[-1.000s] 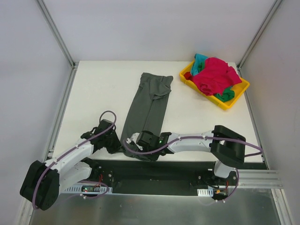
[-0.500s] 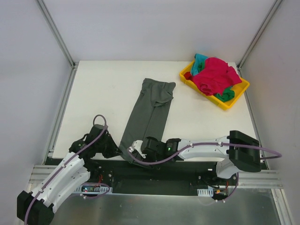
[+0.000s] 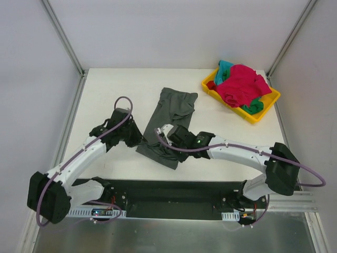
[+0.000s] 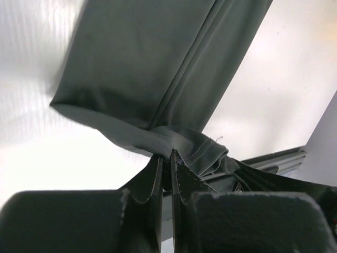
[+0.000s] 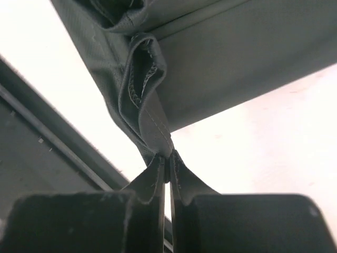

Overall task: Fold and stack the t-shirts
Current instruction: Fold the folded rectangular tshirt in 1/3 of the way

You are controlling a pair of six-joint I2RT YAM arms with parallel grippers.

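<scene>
The dark olive-grey t-shirt (image 3: 171, 117) lies lengthwise down the middle of the table, its near end lifted and doubled back. My left gripper (image 3: 138, 140) is shut on the shirt's near left corner (image 4: 174, 145). My right gripper (image 3: 167, 133) is shut on the near right hem (image 5: 152, 132). Both hold the cloth above the table. The magenta-red t-shirt (image 3: 241, 84), a teal one (image 3: 224, 68) and a green one (image 3: 255, 107) lie heaped in the tray at the back right.
The yellow plastic tray (image 3: 267, 106) stands at the table's far right corner. A black base strip (image 3: 168, 192) runs along the near edge. White walls with metal frame posts (image 3: 63, 37) close in the sides.
Both grippers have carried the shirt's near end away from the table's front edge toward the middle, folding it over itself. The right gripper closed on the hem during the last second.
</scene>
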